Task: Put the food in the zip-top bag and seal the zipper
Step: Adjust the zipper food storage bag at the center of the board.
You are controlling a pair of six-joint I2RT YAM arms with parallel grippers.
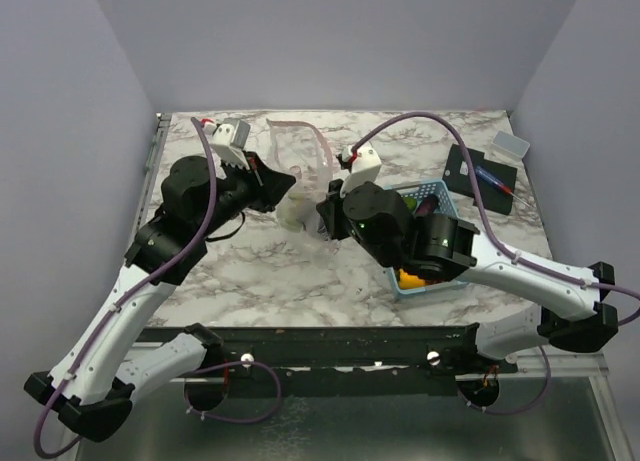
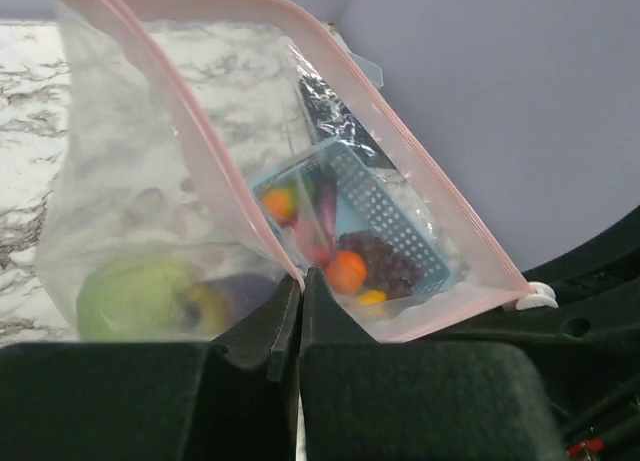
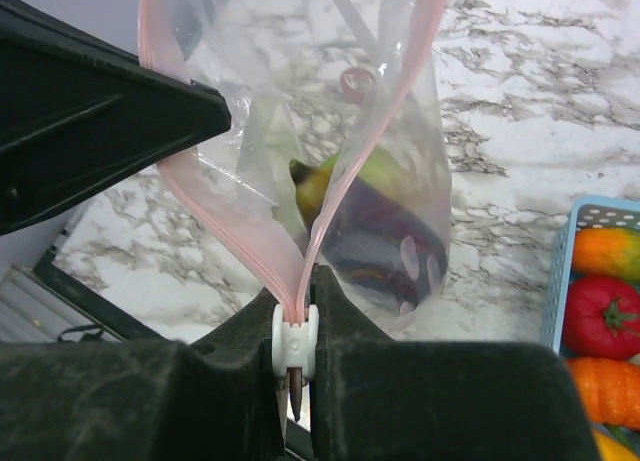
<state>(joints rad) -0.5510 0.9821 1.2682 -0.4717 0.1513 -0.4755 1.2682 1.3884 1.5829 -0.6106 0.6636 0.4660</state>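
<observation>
Your left end effector [image 2: 298, 316] and right end effector [image 3: 297, 316] each pinch shut on the pink zipper [image 2: 185, 121], holding the zip-top bag [image 1: 298, 176] open mid-frame above the bench [image 1: 260, 271]. Cabbage [image 2: 130, 296] and eggplant [image 3: 385, 236] sit inside. Blue basket [image 3: 558, 281] lies right.

We log left arm [image 1: 110, 321] and right arm [image 1: 530, 271]: white shells, black joint housings. Along each runs purple cable [image 1: 195, 236], from black mounting rail [image 1: 330, 364]. On rail, two silver bolts [image 1: 245, 358]. On right arm, far from rail, green light [image 1: 362, 223]. Matte black wedge fingers on left gripper [image 2: 298, 286], right gripper [image 3: 296, 311].
</observation>
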